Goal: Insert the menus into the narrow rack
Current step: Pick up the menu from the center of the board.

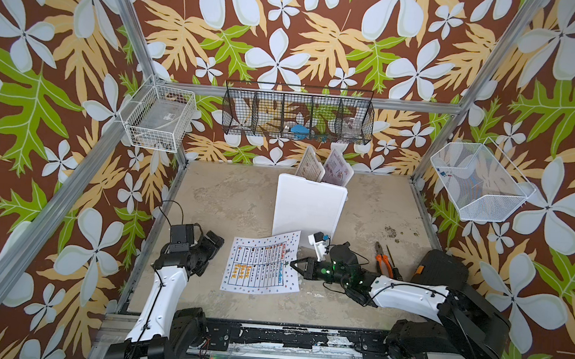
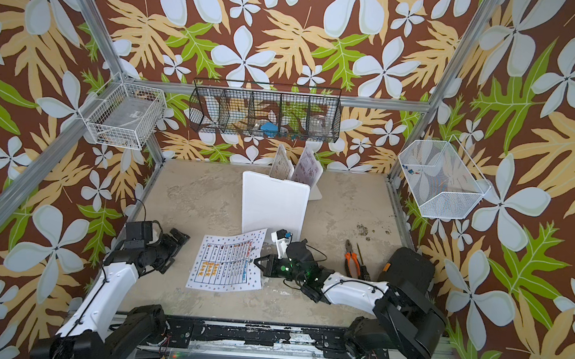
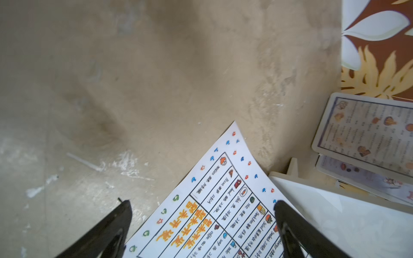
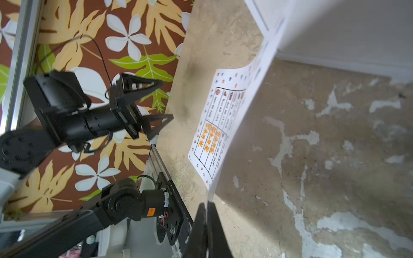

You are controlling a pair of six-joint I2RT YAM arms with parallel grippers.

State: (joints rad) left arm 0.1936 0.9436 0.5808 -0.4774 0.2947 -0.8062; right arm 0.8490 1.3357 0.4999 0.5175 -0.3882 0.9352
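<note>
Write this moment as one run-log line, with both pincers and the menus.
right pincer: shut on white menu | left pincer: open, holds nothing | other two menus: upright in rack

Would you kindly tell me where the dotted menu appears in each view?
Top view: dotted menu mid-frame, just below the white board.
Top view: the menu likewise mid-frame.
Left wrist: menu ahead of the open left gripper, beside the board.
Right wrist: menu at a slant, pinched by the right gripper.
Shared landmark: the white board.
</note>
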